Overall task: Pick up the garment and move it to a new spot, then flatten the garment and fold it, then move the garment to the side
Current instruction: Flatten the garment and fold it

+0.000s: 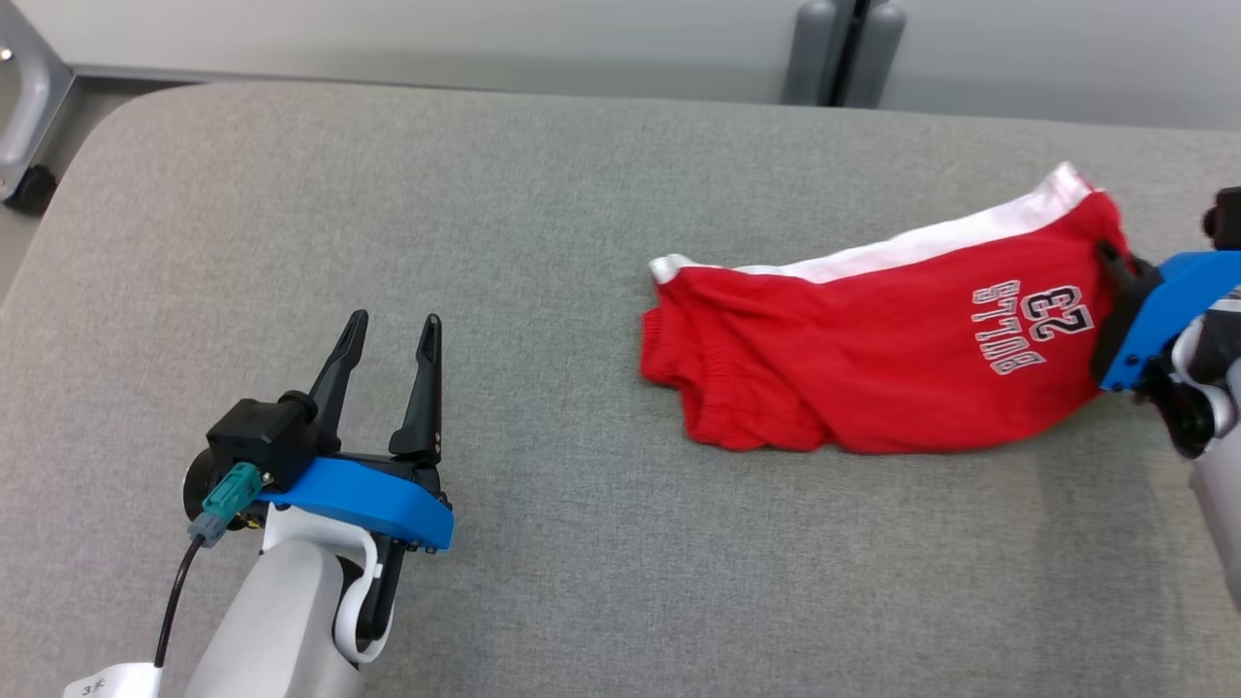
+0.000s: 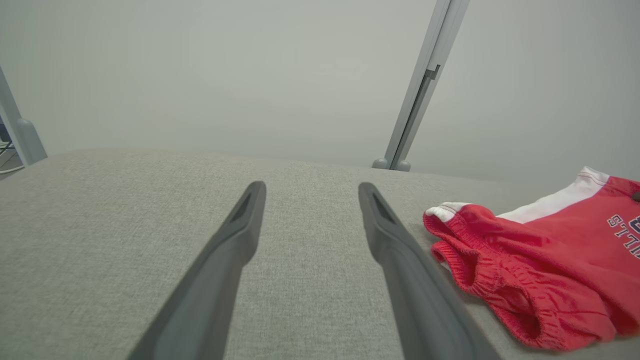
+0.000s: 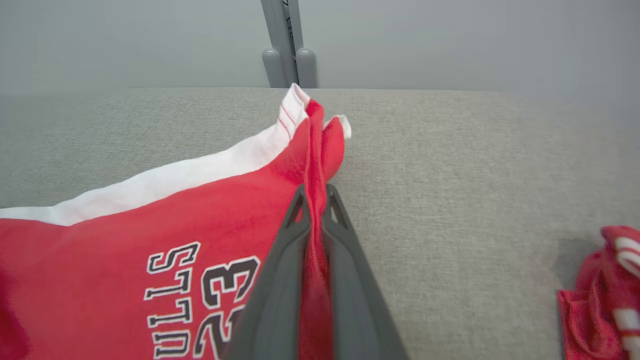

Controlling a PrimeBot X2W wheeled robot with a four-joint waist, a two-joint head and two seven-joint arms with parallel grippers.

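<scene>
The left arm lay low over the near left of the gray tabletop. The left gripper was spread wide, with its fingers pointing away, well apart from the red shorts. The right arm reached in from the right edge, where the right gripper pinched a raised fold at the right end of the shorts, near the white stripe. The shorts lay right of centre. The right wrist view also caught another red cloth apart from them.
</scene>
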